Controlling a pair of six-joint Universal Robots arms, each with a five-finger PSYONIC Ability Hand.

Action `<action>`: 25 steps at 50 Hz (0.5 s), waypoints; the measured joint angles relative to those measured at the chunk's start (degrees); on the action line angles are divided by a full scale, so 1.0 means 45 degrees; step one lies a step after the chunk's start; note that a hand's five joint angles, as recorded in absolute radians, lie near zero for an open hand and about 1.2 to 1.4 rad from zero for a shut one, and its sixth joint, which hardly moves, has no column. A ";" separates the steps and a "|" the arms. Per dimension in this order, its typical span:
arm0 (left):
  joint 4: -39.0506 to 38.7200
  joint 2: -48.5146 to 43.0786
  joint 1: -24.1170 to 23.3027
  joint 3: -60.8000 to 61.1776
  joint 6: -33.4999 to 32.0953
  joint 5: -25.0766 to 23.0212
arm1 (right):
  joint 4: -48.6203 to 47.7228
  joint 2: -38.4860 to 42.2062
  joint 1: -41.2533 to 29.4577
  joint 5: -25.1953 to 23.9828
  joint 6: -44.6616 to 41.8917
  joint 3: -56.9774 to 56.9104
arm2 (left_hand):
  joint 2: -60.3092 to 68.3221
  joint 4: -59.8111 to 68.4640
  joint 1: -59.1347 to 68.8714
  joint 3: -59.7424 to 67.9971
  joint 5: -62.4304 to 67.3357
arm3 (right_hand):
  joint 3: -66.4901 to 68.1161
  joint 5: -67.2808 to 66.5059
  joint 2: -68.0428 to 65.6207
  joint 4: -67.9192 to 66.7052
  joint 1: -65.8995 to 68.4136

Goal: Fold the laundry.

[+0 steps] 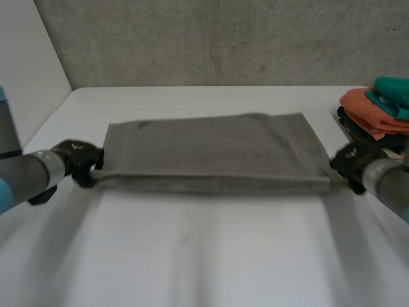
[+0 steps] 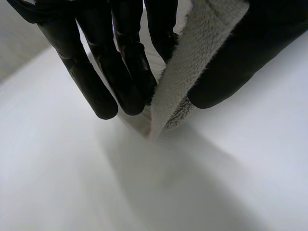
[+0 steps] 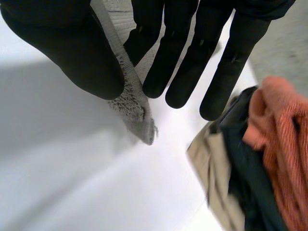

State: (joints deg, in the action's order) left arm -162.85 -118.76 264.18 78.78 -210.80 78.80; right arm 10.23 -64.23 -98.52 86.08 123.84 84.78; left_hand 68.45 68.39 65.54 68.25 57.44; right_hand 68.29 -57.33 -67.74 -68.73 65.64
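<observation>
A grey towel [image 1: 211,150] lies spread across the middle of the white table [image 1: 204,256], its near edge lifted and stretched taut between my hands. My left hand [image 1: 80,163] pinches the near left corner; in the left wrist view the towel corner [image 2: 192,72] sits between the thumb [image 2: 240,57] and the straight fingers [image 2: 120,72]. My right hand [image 1: 350,163] pinches the near right corner. In the right wrist view that towel corner [image 3: 132,103] is clamped between the thumb [image 3: 72,53] and the fingers [image 3: 187,62].
A stack of folded laundry [image 1: 380,115], orange, teal and dark pieces, sits at the table's right edge close to my right hand. Beside the right hand's fingertips I see the stack's orange cloth [image 3: 284,144] and a beige piece [image 3: 216,173]. A grey wall stands behind the table.
</observation>
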 measured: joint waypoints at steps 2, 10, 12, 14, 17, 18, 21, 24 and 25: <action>0.1159 0.0955 0.0138 0.0921 -0.0177 -0.0232 | 0.1091 -0.1368 0.0489 -0.0342 -0.1121 0.1372 | -0.0107 -0.0145 0.0000 -0.0038 -0.0030 | 0.0000 0.0000 -0.0001 0.0000 0.0000; 0.4195 0.2421 0.0391 0.2488 -0.1857 -0.0689 | 0.2933 -0.3071 0.1803 -0.1695 -0.4062 0.3610 | -0.0695 -0.0690 -0.0045 -0.0647 -0.0368 | 0.0000 0.0001 -0.0001 -0.0001 0.0000; 0.4333 0.2427 0.0380 0.2436 -0.2270 -0.0678 | 0.2908 -0.2979 0.1872 -0.1861 -0.4230 0.3540 | -0.0749 -0.0759 -0.0045 -0.0715 -0.0457 | 0.0000 0.0001 -0.0001 -0.0001 0.0000; 0.4176 0.2287 0.0304 0.2135 -0.2576 -0.0585 | 0.2559 -0.2638 0.1739 -0.1919 -0.3958 0.3037 | -0.0794 -0.0780 -0.0045 -0.0757 -0.0471 | 0.0000 0.0001 -0.0001 -0.0001 0.0000; 0.3606 0.1847 0.0103 0.1367 -0.2576 -0.0287 | 0.1735 -0.1809 0.1336 -0.1758 -0.3044 0.1816 | -0.0816 -0.0824 -0.0045 -0.0776 -0.0472 | 0.0000 0.0001 -0.0001 0.0000 0.0000; 0.3457 0.1716 0.0044 0.1133 -0.2495 -0.0184 | 0.1505 -0.1560 0.1225 -0.1672 -0.2773 0.1455 | -0.0817 -0.0824 -0.0045 -0.0776 -0.0473 | 0.0000 0.0001 -0.0001 0.0001 0.0000; 0.2999 0.1112 -0.0204 0.0093 -0.1960 0.0309 | 0.0700 -0.0516 0.0820 -0.1257 -0.1735 -0.0010 | -0.0818 -0.0824 -0.0045 -0.0776 -0.0471 | 0.0000 0.0001 -0.0001 -0.0001 0.0000; 0.2738 0.0347 -0.0485 -0.1151 -0.1238 0.0906 | -0.0060 0.0669 0.0442 -0.0814 -0.0769 -0.1643 | -0.0818 -0.0822 -0.0045 -0.0776 -0.0470 | 0.0000 0.0001 -0.0001 0.0001 0.0000; 0.2738 0.0347 -0.0485 -0.1151 -0.1238 0.0906 | -0.0060 0.0669 0.0442 -0.0814 -0.0769 -0.1643 | -0.0818 -0.0822 -0.0045 -0.0776 -0.0470 | 0.0000 0.0001 -0.0001 0.0001 0.0000</action>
State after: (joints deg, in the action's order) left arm -150.54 -117.20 262.00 73.60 -216.37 82.88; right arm 9.96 -61.22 -96.53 82.42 120.37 77.38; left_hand 64.77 64.69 65.34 64.75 55.33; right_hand 68.29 -57.32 -67.74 -68.72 65.64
